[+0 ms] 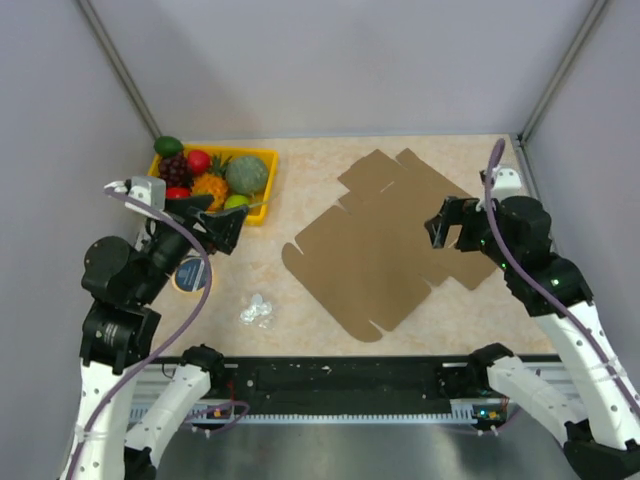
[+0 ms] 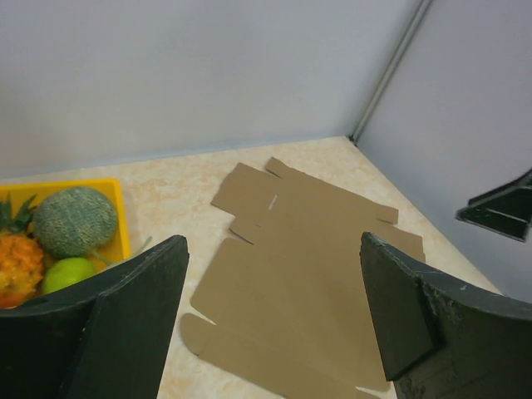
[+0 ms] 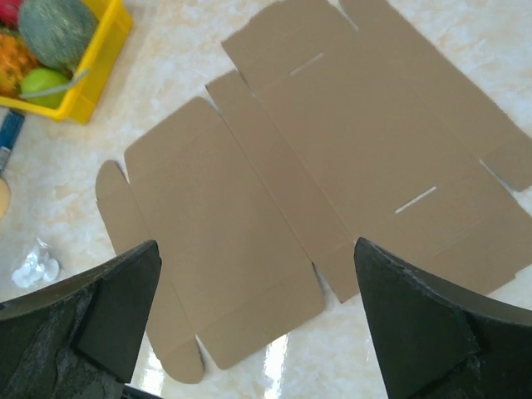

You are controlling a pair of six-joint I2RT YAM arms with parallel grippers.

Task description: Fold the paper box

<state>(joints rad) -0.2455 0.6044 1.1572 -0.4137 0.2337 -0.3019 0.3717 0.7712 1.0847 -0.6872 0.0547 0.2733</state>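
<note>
Right claw (image 1: 446, 224) hides part of paper box (image 1: 370, 255).

The paper box (image 1: 385, 240) is seen lying flat and unfolded on the table (image 1: 300, 180), right of centre. A yellow fruit tray (image 1: 255, 152) is set at the far left. The right gripper (image 1: 448, 232) is held over the box's right edge, and the left gripper (image 1: 232, 230) at the tray's near side. A small clear packet (image 1: 257, 311) lies nearer.

The paper box (image 1: 395, 240) lies on the table (image 1: 300, 185), right of the tray (image 1: 258, 152).
</note>
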